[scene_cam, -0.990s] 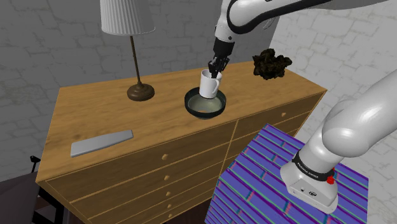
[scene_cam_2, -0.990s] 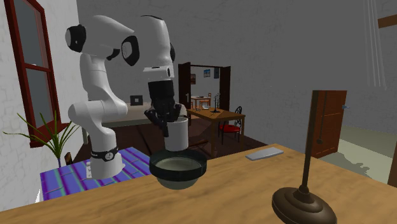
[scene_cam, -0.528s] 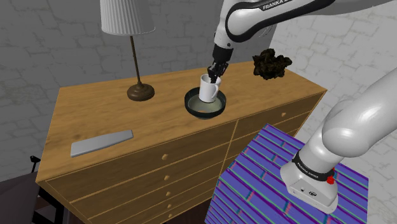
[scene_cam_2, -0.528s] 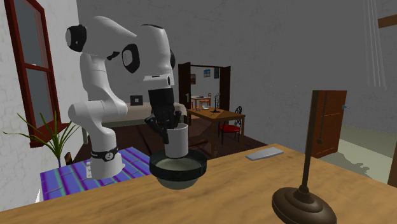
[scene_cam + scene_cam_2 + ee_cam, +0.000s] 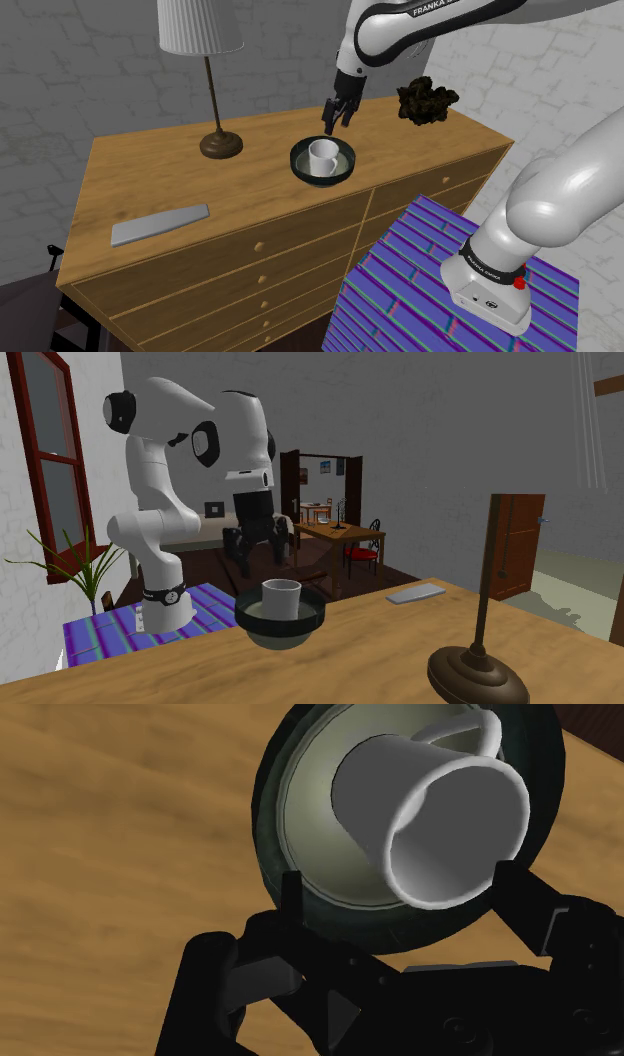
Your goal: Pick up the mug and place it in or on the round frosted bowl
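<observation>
From where I stand the job looks as good as done. The mug (image 5: 322, 156) is sitting upright inside the bowl (image 5: 298, 168), mouth up, base on the bowl's floor and rim standing clear above the bowl's edge. The bowl itself rests on the dresser (image 5: 150, 185), and nothing looks tipped or off balance. In the wrist view the mug's handle is on the side of the mug away from the fingers.

The gripper (image 5: 338, 118) hangs in the air above the bowl, a little past its far rim on the wall side as the shoulder view has it. Its fingers are spread apart with nothing clasped between them. There is plain daylight between the fingertips and the mug. In the second exterior view the gripper hangs above and behind the bowl, and the mug's rim sits well below the fingertips. Looking down along the hand, the mug and bowl lie beyond the fingers, the mug roughly in line with the gap between them but touching neither.

So the pick is over and the mug is placed. As I judge it, all that is left is for the arm to lift straight away from the bowl without brushing the mug's rim or handle. The risk seems small, since the fingers are wide and already clear. The mug looks steady enough to stay put unless it is knocked.
</observation>
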Tool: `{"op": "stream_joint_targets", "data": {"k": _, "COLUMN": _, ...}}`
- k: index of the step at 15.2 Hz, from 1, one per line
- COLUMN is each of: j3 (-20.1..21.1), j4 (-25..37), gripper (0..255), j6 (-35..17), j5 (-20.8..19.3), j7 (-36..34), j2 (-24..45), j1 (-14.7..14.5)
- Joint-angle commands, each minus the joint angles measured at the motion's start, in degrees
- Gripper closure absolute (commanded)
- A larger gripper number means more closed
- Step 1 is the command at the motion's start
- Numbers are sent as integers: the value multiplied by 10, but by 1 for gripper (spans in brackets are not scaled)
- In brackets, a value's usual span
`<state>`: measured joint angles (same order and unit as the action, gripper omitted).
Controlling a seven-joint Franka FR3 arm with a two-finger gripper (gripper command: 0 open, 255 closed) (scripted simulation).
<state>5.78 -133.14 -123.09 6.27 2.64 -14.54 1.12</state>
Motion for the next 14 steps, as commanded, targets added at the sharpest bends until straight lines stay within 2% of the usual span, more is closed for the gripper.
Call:
{"op": "stream_joint_targets", "data": {"k": 1, "j3": 0, "j4": 0, "gripper": 0, "j6": 0, "j5": 0, "j7": 0, "j2": 0, "j1": 0}}
{"op": "stream_joint_targets", "data": {"k": 2, "j3": 0, "j4": 0, "gripper": 0, "j6": 0, "j5": 0, "j7": 0, "j2": 0, "j1": 0}}
{"op": "stream_joint_targets", "data": {"k": 6, "j3": -5, "j4": 48, "gripper": 0, "j6": 75, "j5": -3, "j7": 0, "j2": -27, "j1": 2}}
{"op": "stream_joint_targets", "data": {"k": 14, "j3": -5, "j4": 48, "gripper": 0, "j6": 75, "j5": -3, "j7": 0, "j2": -27, "j1": 2}}
